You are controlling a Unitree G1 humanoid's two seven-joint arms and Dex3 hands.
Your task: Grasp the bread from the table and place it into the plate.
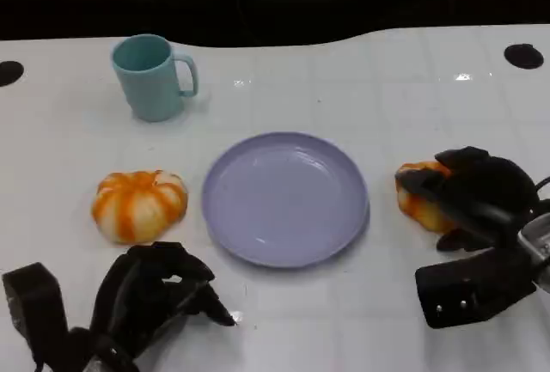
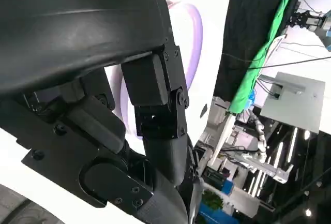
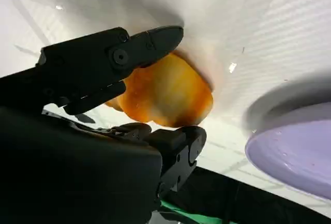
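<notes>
Head view: right hand [image 1: 471, 193] covers most of bread [image 1: 414, 198].

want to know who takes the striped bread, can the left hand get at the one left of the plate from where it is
Probably yes. The left hand sits just in front of that bread with bare table between them. The plate and the mug stand off to the side.
</notes>
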